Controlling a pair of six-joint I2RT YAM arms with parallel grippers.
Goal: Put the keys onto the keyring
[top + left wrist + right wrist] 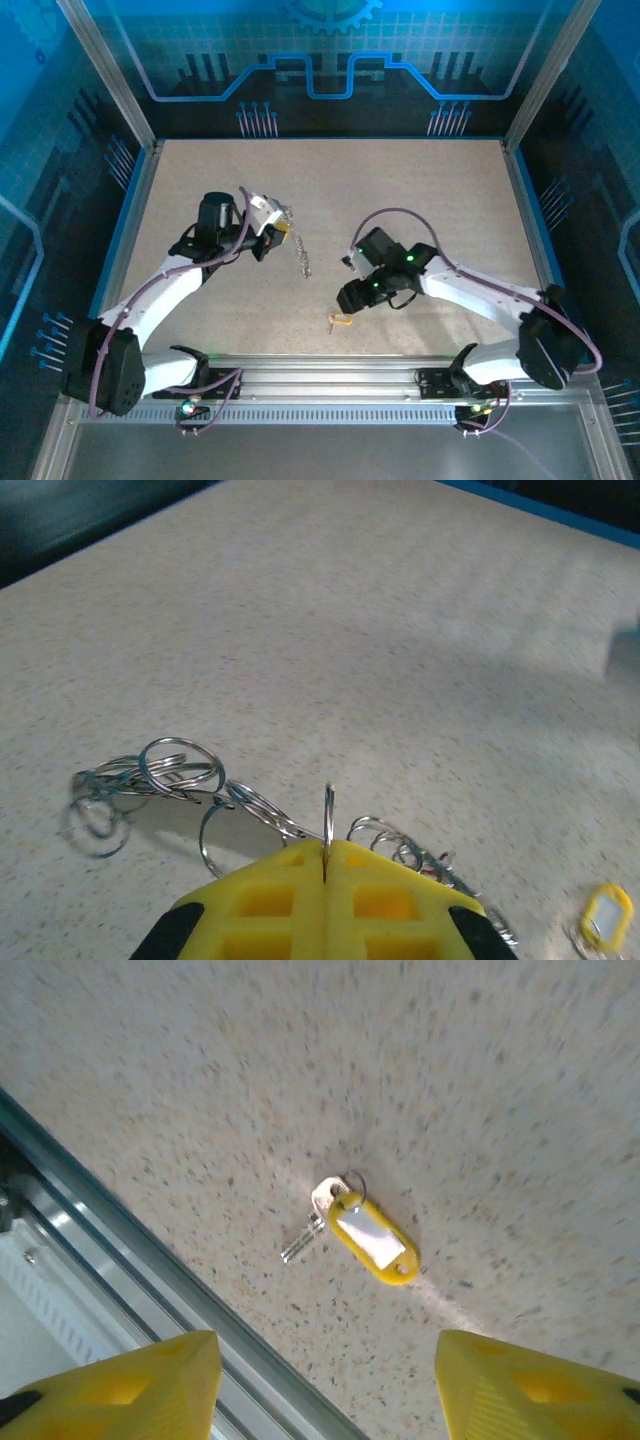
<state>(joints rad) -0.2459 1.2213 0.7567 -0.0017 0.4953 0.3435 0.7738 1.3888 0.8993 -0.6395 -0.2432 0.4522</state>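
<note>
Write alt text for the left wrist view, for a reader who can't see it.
The shut left pincer, yellow, pinches a thin silver ring that stands upright between its pads at the bottom of the picture. Beyond it a tangle of linked silver rings hangs above the speckled table, and a yellow tag lies at the lower right.

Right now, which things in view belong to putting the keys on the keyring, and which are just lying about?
Part of the job:
- silver ring, pinched in the shut left gripper
- chain of rings hanging from it
- key with yellow tag, below the open right gripper

Just there:
- table
- metal rail along its near edge
</note>
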